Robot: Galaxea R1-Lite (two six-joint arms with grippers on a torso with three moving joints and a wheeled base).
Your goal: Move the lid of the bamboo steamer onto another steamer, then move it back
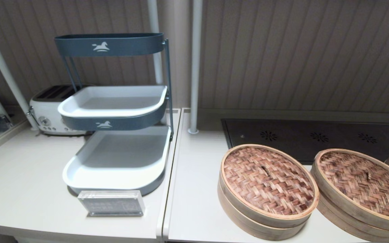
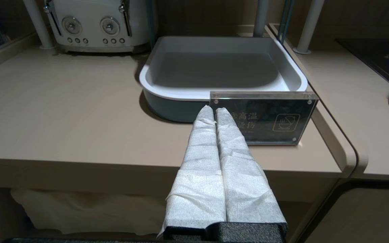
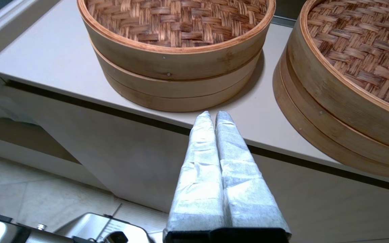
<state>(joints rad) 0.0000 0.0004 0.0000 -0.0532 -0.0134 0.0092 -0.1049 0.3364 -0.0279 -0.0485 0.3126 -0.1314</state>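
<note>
Both grippers are waiting with fingers pressed together and holding nothing, the right gripper (image 3: 213, 114) low by the counter edge because the lid (image 1: 268, 180) is sitting just ahead on its steamer, beside the other steamer (image 1: 361, 189), while the left gripper (image 2: 213, 109) is parked.
</note>
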